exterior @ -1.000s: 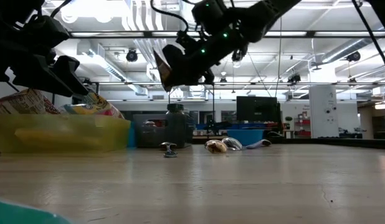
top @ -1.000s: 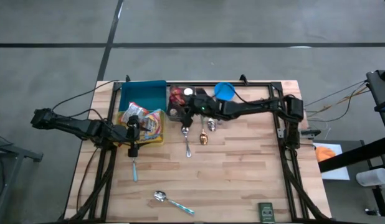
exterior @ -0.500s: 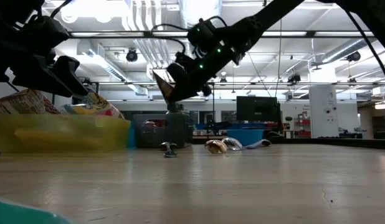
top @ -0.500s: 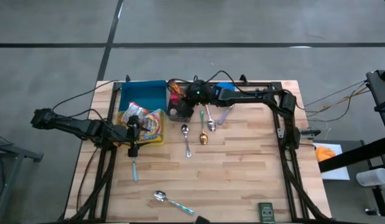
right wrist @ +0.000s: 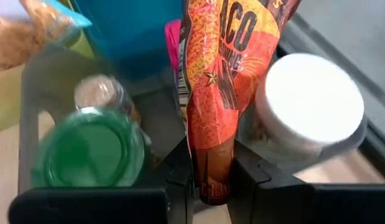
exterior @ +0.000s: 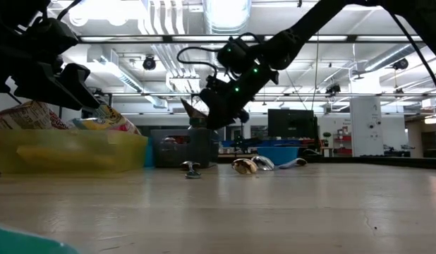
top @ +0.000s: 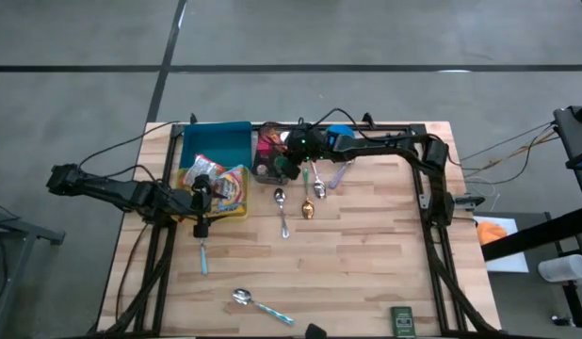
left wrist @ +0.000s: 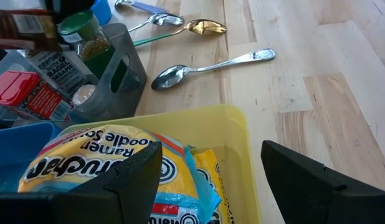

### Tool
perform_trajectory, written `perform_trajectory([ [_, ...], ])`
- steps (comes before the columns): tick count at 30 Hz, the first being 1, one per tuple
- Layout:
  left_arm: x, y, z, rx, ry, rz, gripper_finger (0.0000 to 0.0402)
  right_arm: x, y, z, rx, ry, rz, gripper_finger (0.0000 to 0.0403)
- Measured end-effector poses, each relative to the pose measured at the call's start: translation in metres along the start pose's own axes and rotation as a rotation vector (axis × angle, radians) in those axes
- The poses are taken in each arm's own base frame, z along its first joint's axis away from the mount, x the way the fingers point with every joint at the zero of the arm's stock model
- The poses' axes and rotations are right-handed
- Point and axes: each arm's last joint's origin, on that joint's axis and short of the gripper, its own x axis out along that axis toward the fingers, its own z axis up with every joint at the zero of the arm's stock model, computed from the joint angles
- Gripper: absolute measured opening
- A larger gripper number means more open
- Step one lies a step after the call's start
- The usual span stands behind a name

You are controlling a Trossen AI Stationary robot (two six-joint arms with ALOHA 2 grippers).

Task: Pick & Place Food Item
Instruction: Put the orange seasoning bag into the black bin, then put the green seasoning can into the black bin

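right gripper (right wrist: 211, 171): it's squeezing the bottom edge of a red-orange taco seasoning packet (right wrist: 227, 74), fingers pinched nearly together on it, hovering right over the grey caddy (top: 268, 169) at the far side of the table

taco seasoning packet: it's standing upright in that grip, hanging just above the caddy's middle slot, between the green-lidded jar (right wrist: 93, 152) and the white-lidded jar (right wrist: 309, 99); can't tell if it's touching the caddy floor

grey caddy: it's sitting just beside the yellow bin (left wrist: 239, 143), with a small spice jar (right wrist: 99, 93) showing behind the green-lidded one

left gripper (left wrist: 208, 171): it's hanging wide open with nothing between the fingers, parked over the yellow bin on the table's left side

yellow bin: it's holding ramen packets (left wrist: 99, 158), yellow and orange wrappers piled inside

blue bin (top: 216, 141): it's sitting at the far side of the yellow bin, touching or nearly touching it

spoons: a silver spoon (left wrist: 208, 67) and a gold spoon (left wrist: 205, 27) are lying on the wooden table (top: 366, 264) near the caddy; a blue-handled spoon (top: 258, 303) is lying well apart near the front edge

blue bowl (exterior: 278, 154): it's sitting at the back of the table, past the spoons in the low view
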Motion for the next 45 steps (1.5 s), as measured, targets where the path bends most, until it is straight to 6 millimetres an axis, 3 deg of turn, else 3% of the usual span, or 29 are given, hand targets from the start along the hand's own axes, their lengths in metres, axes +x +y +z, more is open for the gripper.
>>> perform_trajectory([
  [8, 0.0000, 0.0000, -0.0001, 0.000, 0.000, 0.000, 0.0271, 0.0017, -0.0059, -0.0106, 0.017, 0.023, 0.021, 0.0053],
  [22, 0.0000, 0.0000, 0.0000, 0.000, 0.000, 0.000, 0.0271, 0.0020, -0.0065, -0.0103, 0.014, 0.010, 0.005, 0.0058],
  [35, 0.0000, 0.0000, 0.0000, 0.003, 0.000, 0.000, 0.0271, 0.0025, -0.0066, -0.0104, 0.014, 0.008, 0.002, 0.0211],
  [45, 0.0000, 0.0000, 0.0000, 0.003, 0.000, 0.000, 0.0271, 0.0015, -0.0062, -0.0049, 0.018, -0.002, 0.000, 0.0226],
])
